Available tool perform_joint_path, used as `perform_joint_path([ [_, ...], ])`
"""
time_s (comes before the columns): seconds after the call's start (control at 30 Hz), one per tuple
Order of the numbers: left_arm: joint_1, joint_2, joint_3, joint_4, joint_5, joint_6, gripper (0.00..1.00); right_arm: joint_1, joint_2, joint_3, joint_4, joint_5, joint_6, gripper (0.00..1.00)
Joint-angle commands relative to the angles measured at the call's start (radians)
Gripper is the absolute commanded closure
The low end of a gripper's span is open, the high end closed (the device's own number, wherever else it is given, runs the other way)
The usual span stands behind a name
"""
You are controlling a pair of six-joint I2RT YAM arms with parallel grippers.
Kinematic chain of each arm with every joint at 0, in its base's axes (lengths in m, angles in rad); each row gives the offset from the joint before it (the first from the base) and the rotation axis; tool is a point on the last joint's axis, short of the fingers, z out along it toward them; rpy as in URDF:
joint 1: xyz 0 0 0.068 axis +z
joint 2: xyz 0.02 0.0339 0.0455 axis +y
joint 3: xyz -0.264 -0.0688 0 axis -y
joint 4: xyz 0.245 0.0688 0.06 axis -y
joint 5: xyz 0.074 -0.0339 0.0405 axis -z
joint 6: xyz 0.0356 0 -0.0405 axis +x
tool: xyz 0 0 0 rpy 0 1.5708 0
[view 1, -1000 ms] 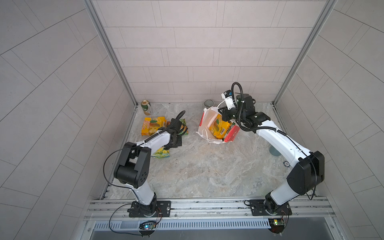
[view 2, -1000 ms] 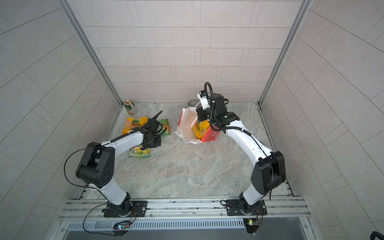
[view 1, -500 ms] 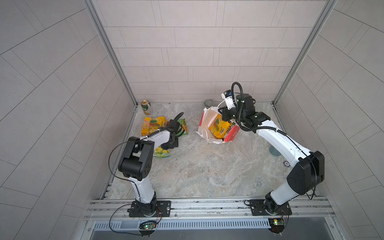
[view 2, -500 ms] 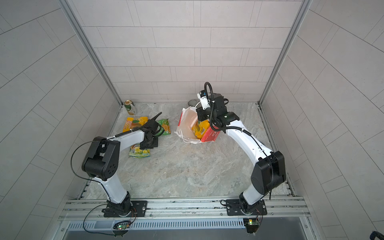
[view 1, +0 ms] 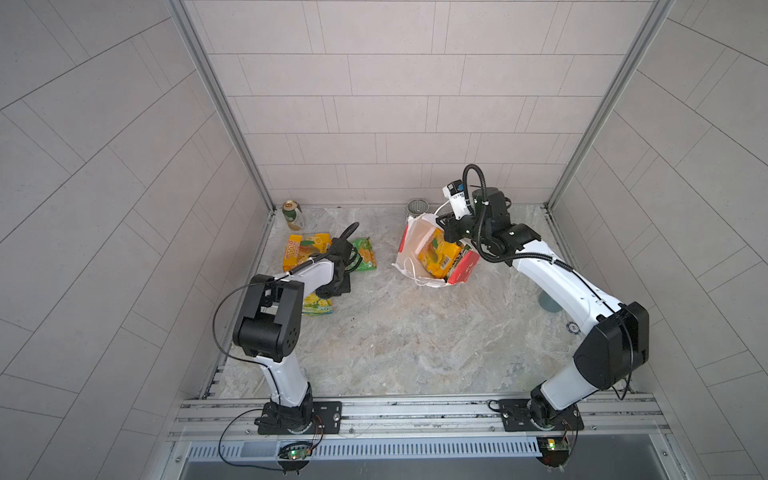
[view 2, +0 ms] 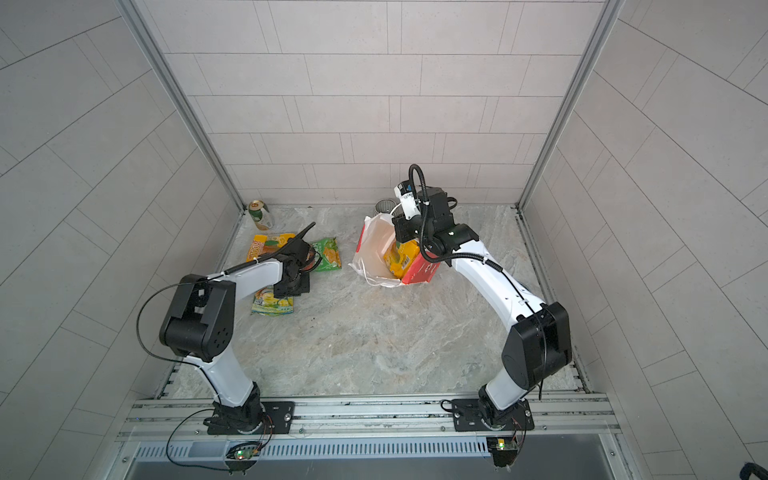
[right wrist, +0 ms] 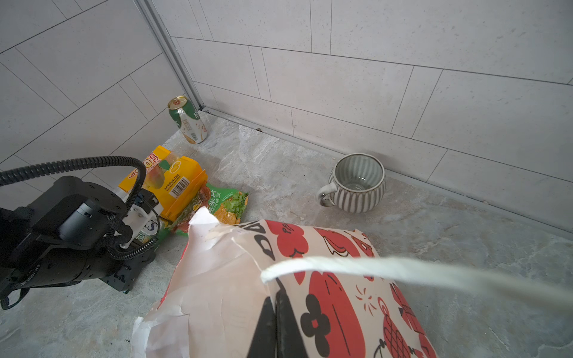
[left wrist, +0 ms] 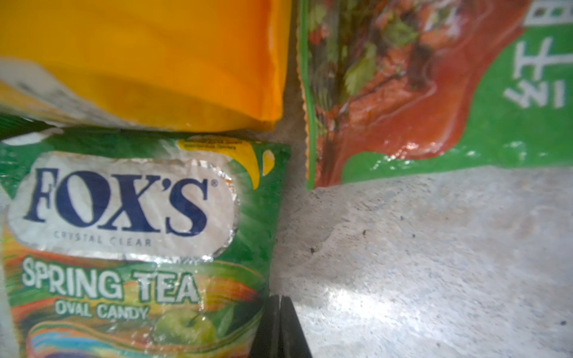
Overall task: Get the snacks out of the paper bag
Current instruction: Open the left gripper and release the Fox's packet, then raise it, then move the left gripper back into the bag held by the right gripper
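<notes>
The paper bag (view 1: 415, 245) (view 2: 374, 245) lies tilted with its mouth open in both top views, a yellow-orange snack packet (view 1: 438, 253) (view 2: 399, 257) inside it. My right gripper (view 1: 446, 232) (right wrist: 276, 322) is shut on the bag's rim (right wrist: 325, 279), one finger on each side of the wall. Three snacks lie out at the left: a yellow-orange packet (view 1: 301, 247) (left wrist: 139, 62), a green chips packet (view 1: 365, 255) (left wrist: 434, 93) and a green-yellow FOX'S packet (view 1: 318, 305) (left wrist: 124, 232). My left gripper (view 1: 340, 286) (left wrist: 280, 322) is shut and empty, low beside the FOX'S packet's edge.
A green-gold can (view 1: 292, 214) (right wrist: 186, 121) stands in the back left corner. A ribbed grey mug (view 1: 415, 206) (right wrist: 356, 183) sits by the back wall behind the bag. The bag's white cord handle (right wrist: 403, 272) crosses the right wrist view. Tiled walls enclose three sides.
The left arm's elbow has shifted slightly while its gripper stays by the packets. The right arm and the bag have not moved.
</notes>
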Motion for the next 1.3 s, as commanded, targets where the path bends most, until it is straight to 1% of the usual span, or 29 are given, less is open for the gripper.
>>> perform_joint_path([
  [0.0, 0.006, -0.063, -0.025, 0.006, -0.031, -0.005, 0.91, -0.005, -0.042, -0.014, 0.005, -0.009, 0.002, 0.99],
  [0.03, 0.004, -0.087, -0.038, 0.022, -0.033, -0.01, 0.9, -0.005, -0.043, -0.012, 0.004, -0.011, 0.001, 0.99],
  [0.13, 0.004, -0.214, -0.1, 0.1, -0.01, -0.04, 0.79, -0.005, -0.042, -0.009, -0.004, -0.017, -0.01, 0.99],
  [0.2, 0.003, -0.335, -0.15, 0.166, 0.017, -0.057, 0.78, -0.004, -0.038, -0.003, -0.017, -0.03, -0.029, 0.99],
  [0.27, -0.002, -0.459, -0.188, 0.227, 0.07, -0.076, 0.77, -0.003, -0.034, 0.003, -0.037, -0.035, -0.048, 0.98],
  [0.33, -0.013, -0.547, -0.188, 0.243, 0.112, -0.091, 0.76, 0.001, -0.037, -0.005, -0.042, -0.041, -0.065, 0.97],
  [0.4, -0.043, -0.609, -0.167, 0.25, 0.167, -0.076, 0.76, 0.007, -0.04, -0.012, -0.048, -0.033, -0.073, 0.97],
  [0.5, -0.115, -0.657, -0.107, 0.255, 0.242, -0.005, 0.75, 0.025, -0.048, -0.017, -0.078, -0.016, -0.113, 0.96],
  [0.57, -0.167, -0.665, -0.065, 0.274, 0.298, 0.051, 0.74, 0.033, -0.053, -0.021, -0.088, -0.005, -0.132, 0.96],
  [0.67, -0.195, -0.644, -0.02, 0.331, 0.461, 0.097, 0.71, 0.042, -0.066, -0.032, -0.085, -0.017, -0.152, 0.96],
  [0.73, -0.224, -0.624, 0.012, 0.34, 0.509, 0.139, 0.67, 0.049, -0.074, -0.04, -0.083, -0.034, -0.172, 0.95],
  [0.83, -0.288, -0.59, 0.048, 0.338, 0.527, 0.23, 0.61, 0.053, -0.081, -0.055, -0.065, -0.06, -0.192, 0.95],
  [0.93, -0.352, -0.558, 0.068, 0.355, 0.539, 0.292, 0.51, 0.052, -0.079, -0.057, -0.059, -0.081, -0.2, 0.96],
  [1.03, -0.411, -0.51, 0.092, 0.385, 0.535, 0.313, 0.5, 0.053, -0.075, -0.063, -0.042, -0.087, -0.193, 0.96],
  [1.1, -0.447, -0.473, 0.112, 0.393, 0.498, 0.312, 0.5, 0.053, -0.074, -0.061, -0.044, -0.085, -0.191, 0.96],
  [1.17, -0.469, -0.43, 0.126, 0.417, 0.481, 0.301, 0.51, 0.052, -0.079, -0.065, -0.039, -0.08, -0.191, 0.96],
  [1.27, -0.475, -0.373, 0.131, 0.472, 0.466, 0.252, 0.51, 0.051, -0.088, -0.07, -0.032, -0.073, -0.181, 0.97],
])
